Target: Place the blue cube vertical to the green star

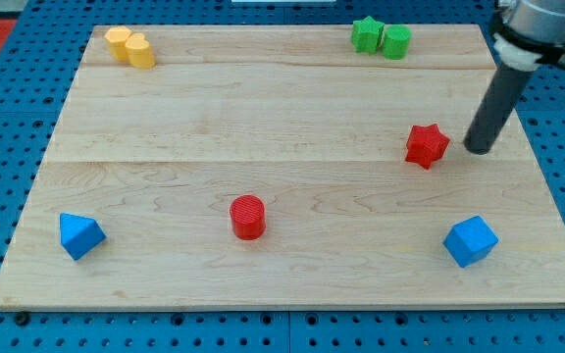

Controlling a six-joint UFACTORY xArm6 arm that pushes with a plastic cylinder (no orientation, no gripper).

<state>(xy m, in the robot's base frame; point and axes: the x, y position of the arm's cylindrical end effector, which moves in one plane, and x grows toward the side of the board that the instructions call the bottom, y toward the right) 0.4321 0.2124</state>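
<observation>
Tool is a bare rod gripping nothing, my tip (479,150) just right of red star (427,145); blue cube (471,241) near right, green star (366,33) far: careless sweep could shunt the red star.

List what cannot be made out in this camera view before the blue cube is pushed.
- My tip: shows right of the red star; contact with the board cannot be confirmed.
- Arm above the rod: cut off by the view's top-right edge.
- Green star and the green block beside it: touching or apart, unclear.
- Blue cube: its far faces are hidden.
</observation>
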